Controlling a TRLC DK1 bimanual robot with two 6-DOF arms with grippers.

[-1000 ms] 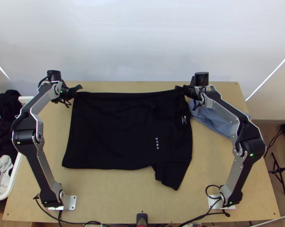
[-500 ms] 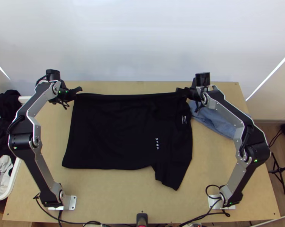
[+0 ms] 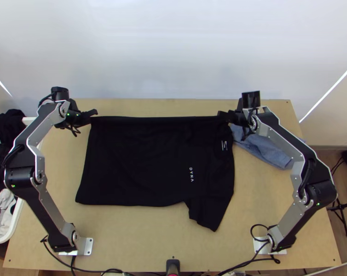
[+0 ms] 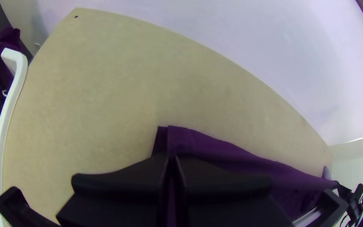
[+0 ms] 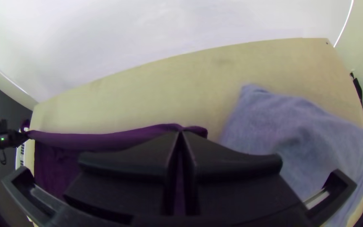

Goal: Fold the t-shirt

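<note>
Lengthwise, the t-shirt [image 3: 136, 161] runs crosswise, neck [image 3: 224, 143] rightward; left gripper [image 3: 93, 113] and right gripper [image 3: 221, 115] clamp its far edge [image 3: 155, 119].

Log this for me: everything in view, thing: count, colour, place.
t-shirt: 1, black, spread on the table, far edge held at both ends
cloth: 1, blue, crumpled at the table's far right
basket: 1, white, left of the table
dark clothes: count unclear, black, in the basket
light cloth: 1, off-white, in the basket
table: 1, light wood, under the arms
backdrop: 1, white, behind the table
stand: 1, black, floor at right
cables: several, black, near edge
arms: 2, silver-grey and black, bases at the near corners
left tool: 1, black, t-shirt's far left corner
right tool: 1, black, t-shirt's far right end
</note>
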